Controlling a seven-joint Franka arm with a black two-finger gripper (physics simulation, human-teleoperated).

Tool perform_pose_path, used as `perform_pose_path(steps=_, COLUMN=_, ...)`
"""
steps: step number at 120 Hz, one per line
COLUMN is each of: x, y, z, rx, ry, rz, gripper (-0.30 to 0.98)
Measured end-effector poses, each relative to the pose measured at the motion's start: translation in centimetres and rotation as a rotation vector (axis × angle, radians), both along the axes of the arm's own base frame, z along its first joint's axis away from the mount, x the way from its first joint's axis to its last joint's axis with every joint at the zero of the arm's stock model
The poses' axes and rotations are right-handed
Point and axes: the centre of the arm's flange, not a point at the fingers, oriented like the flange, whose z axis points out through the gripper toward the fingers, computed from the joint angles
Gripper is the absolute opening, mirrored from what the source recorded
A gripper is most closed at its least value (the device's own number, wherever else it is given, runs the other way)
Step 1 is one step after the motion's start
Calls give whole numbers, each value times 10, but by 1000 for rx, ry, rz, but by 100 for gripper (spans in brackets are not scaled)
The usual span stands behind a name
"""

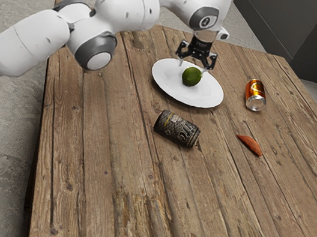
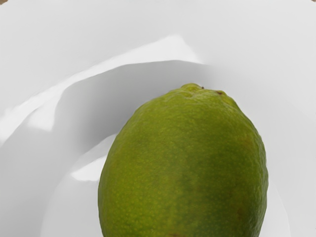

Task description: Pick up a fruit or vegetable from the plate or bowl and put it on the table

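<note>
In the exterior view, left to right: one white plate (image 1: 163,80), set on the wooden tabletop (image 1: 103,158); one lime (image 1: 191,77) (green, knobbed at one end), held by the plate. Above the plate, the hand (image 1: 191,70), fingers spread, is positioned at the lime. Nearer the view, one dark can (image 1: 177,129), laid on its side. Farther right, one orange can (image 1: 255,92) and one reddish-orange wedge (image 1: 250,145).
</note>
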Motion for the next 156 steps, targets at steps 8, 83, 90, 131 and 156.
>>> perform_pose_path(steps=8, x=2, y=2, z=-1, rx=13, ry=-11, rz=4, gripper=69)
perform_pose_path(steps=83, x=21, y=-4, z=-36, rx=112, ry=-5, rz=-23, gripper=69)
perform_pose_path(steps=90, x=22, y=-3, z=-36, rx=118, ry=-8, rz=-24, gripper=69)
perform_pose_path(steps=131, x=27, y=-5, z=-42, rx=182, ry=2, rz=-46, gripper=38)
perform_pose_path(steps=156, x=28, y=-5, z=-37, rx=209, ry=-6, rz=-51, gripper=30)
